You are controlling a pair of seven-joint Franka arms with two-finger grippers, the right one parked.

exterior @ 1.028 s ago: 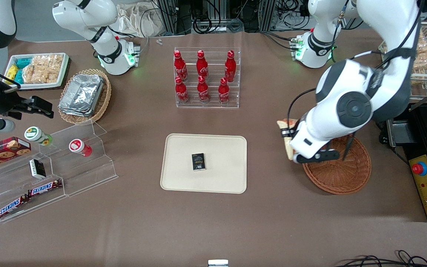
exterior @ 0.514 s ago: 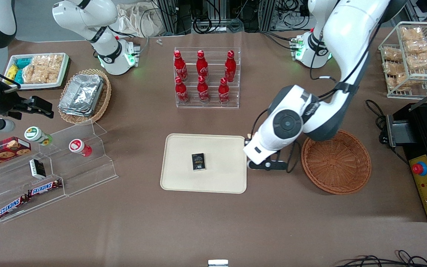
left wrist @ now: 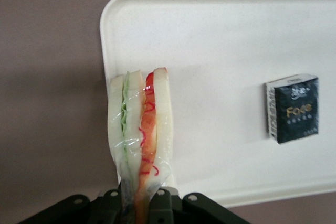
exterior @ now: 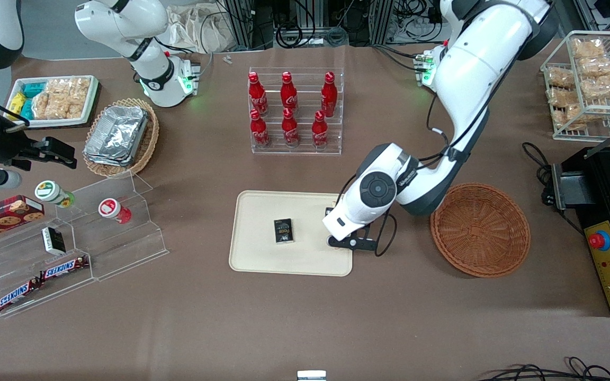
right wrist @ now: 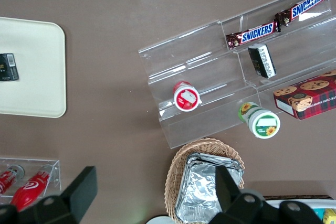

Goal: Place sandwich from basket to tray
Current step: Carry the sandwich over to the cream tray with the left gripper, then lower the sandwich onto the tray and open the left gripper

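Note:
My left gripper (left wrist: 140,195) is shut on the sandwich (left wrist: 139,124), a plastic-wrapped white bread wedge with green and orange-red layers. It holds the wedge on edge just above the cream-beige tray (left wrist: 220,40), close to the tray's short rim nearest the basket. In the front view the gripper (exterior: 335,228) is over that end of the tray (exterior: 262,259), and the arm hides the sandwich there. The orange-brown wicker basket (exterior: 480,230) sits beside the tray toward the working arm's end and holds nothing.
A small black box (exterior: 283,230) lies in the tray's middle. A clear rack of red cola bottles (exterior: 294,111) stands farther from the camera. A clear stepped stand (exterior: 72,238), a tan basket with foil trays (exterior: 119,135) and a white snack tray (exterior: 53,98) lie toward the parked arm's end.
The left arm has carried the sandwich from above the basket, across the gap, to above the tray's near-basket end. The basket now shows empty.

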